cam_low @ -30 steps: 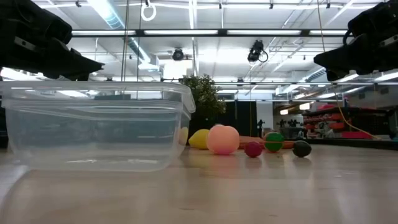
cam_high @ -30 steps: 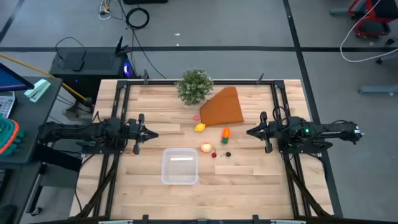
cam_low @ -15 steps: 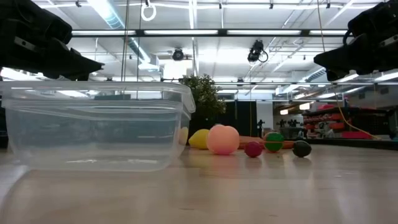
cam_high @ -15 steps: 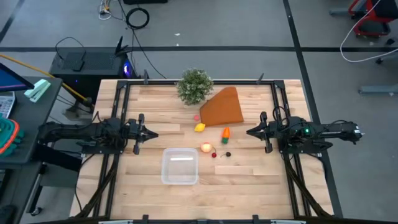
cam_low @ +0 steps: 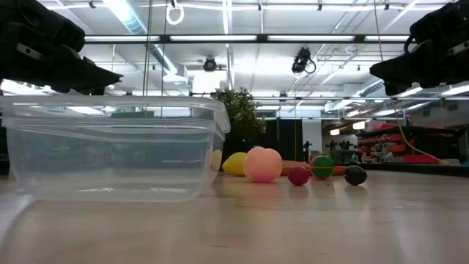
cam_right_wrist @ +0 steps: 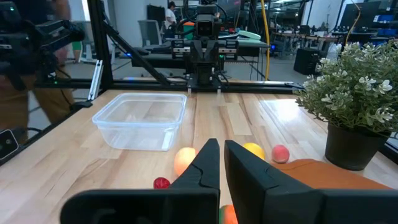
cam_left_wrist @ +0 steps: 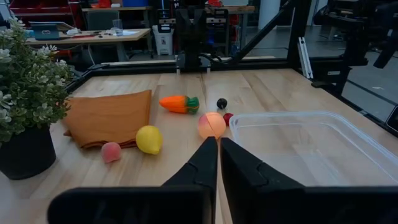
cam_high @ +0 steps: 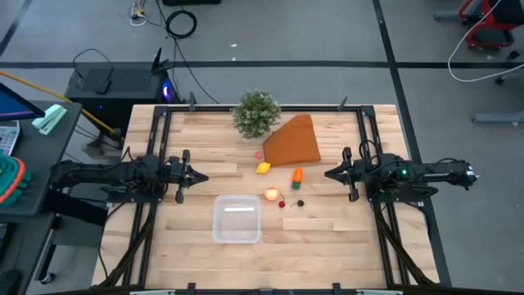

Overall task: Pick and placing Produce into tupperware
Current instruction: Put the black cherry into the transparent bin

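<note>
The clear tupperware (cam_high: 237, 219) stands on the table near its front, with nothing in it. Beyond it the produce lies on the wood: a yellow lemon (cam_high: 263, 168), an orange carrot (cam_high: 297, 174), a peach-pink ball (cam_high: 271, 194), a red bit (cam_high: 282, 203), a dark bit (cam_high: 299, 203) and a small pink ball (cam_high: 259, 153). My left gripper (cam_high: 203, 175) hovers left of them, shut and empty. My right gripper (cam_high: 327, 174) hovers right of them, shut and empty. Both hang above table height in the low view, the left gripper (cam_low: 117, 74) and the right gripper (cam_low: 374, 70).
A potted bushy green plant (cam_high: 256, 113) stands at the table's far edge. An orange-brown wedge (cam_high: 292, 141) lies beside it, just behind the lemon and carrot. Dark frame rails (cam_high: 160, 139) run along the table's left and right sides. Bare wood lies right of the tupperware.
</note>
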Motion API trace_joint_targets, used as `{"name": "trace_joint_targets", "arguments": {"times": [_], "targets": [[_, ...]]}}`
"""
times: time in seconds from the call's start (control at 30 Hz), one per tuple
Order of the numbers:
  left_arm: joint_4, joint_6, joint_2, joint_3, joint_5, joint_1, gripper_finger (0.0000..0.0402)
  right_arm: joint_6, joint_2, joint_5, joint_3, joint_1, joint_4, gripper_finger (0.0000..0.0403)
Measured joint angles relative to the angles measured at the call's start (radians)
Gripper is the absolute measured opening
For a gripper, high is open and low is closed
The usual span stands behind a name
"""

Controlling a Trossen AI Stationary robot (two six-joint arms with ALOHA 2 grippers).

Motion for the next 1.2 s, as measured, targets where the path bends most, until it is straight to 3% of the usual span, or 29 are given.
{"name": "trace_joint_targets", "arguments": {"times": [1.2], "targets": [[0.000,0.000,0.000,0.000,0.000,0.000,0.0036,0.000,0.000,0.000,0.000,0.000,0.000,0.0000]]}}
